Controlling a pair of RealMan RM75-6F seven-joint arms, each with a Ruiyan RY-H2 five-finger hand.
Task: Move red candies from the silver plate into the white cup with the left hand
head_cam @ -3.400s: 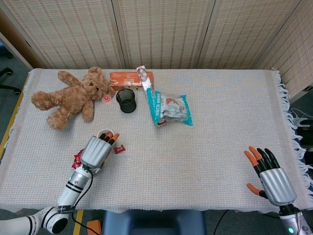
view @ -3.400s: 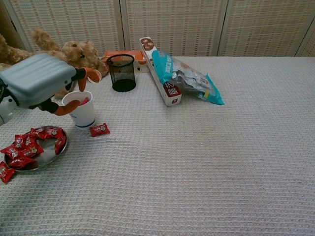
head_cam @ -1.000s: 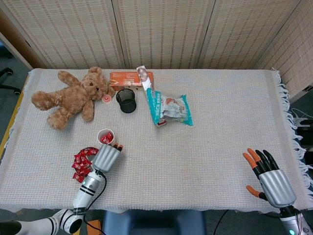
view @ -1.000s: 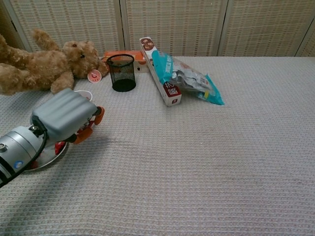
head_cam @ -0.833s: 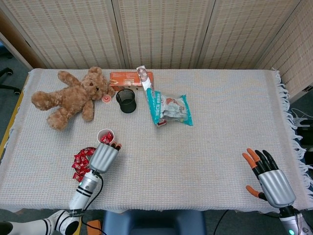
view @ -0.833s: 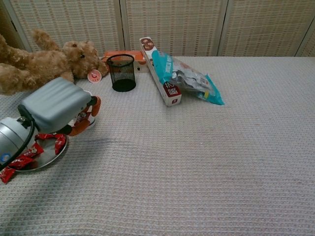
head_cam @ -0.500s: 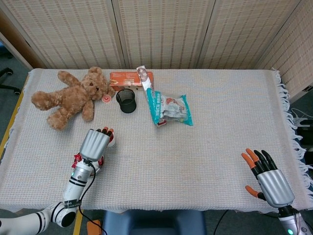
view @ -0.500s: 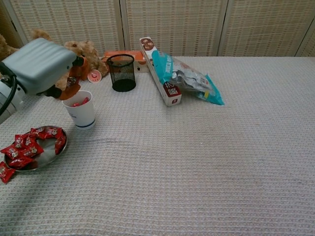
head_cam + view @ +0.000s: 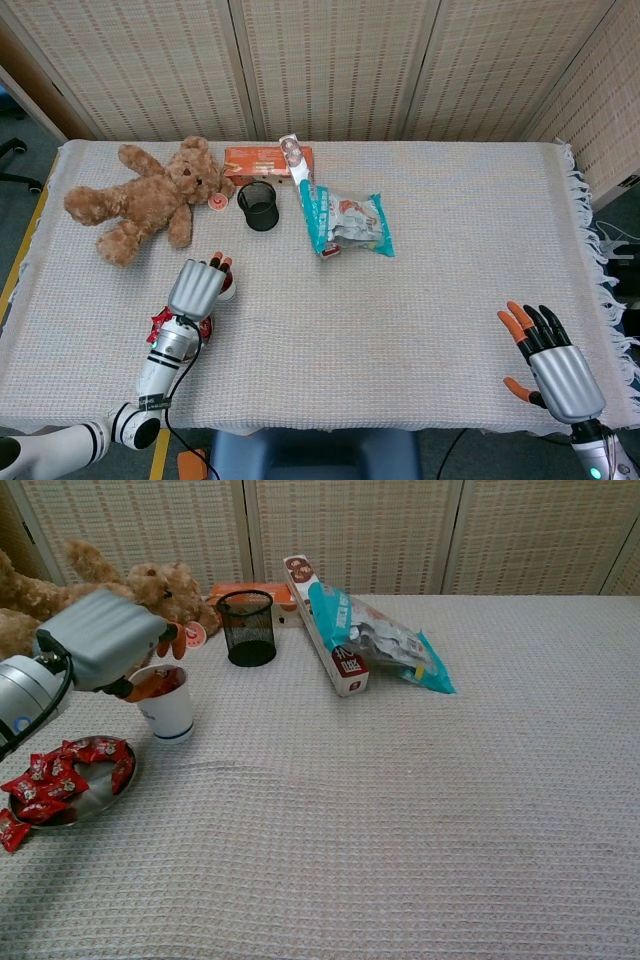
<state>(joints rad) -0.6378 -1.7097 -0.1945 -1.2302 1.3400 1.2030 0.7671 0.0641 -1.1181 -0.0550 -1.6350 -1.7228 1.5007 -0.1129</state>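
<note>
Found the left hand (image 9: pixel 100 638) poised over the cup (image 9: pixel 170 716), fingertips (image 9: pixel 150 687) dipped into its mouth and curled narrow. Could not tell whether a candy sat between them: hidden by the back of the hand in the head view, by the rim in the chest view. Noted the cup upright, just beyond the plate (image 9: pixel 104 800), near the teddy (image 9: pixel 140 200). Counted most of the candies (image 9: pixel 60 775) still heaped on the plate, with one stray (image 9: pixel 8 832) lying on the cloth just beside its near edge. Saw the right hand (image 9: pixel 553 365) resting well apart at the near right corner, fingers spread, holding nothing.

Judged the step as a drop into the cup, with much of the task left.

Risks, as judged from here:
- Tipping the cup. Looked light and tall, with fingertips inside the rim; any sideways pull on withdrawal likely to catch the wall and topple it, spilling what lay inside.
- Dragging a candy back out, if a wrapper clung to a fingertip on lifting.
- Releasing too near the rim and bouncing the piece onto the cloth, as with the stray.
- Brushing the plate edge on the way back and scattering the heap, given how close plate and cup stood.
- Knocking the mesh pot (image 9: pixel 246 627) seemed unlikely; stood apart behind the cup.
</note>
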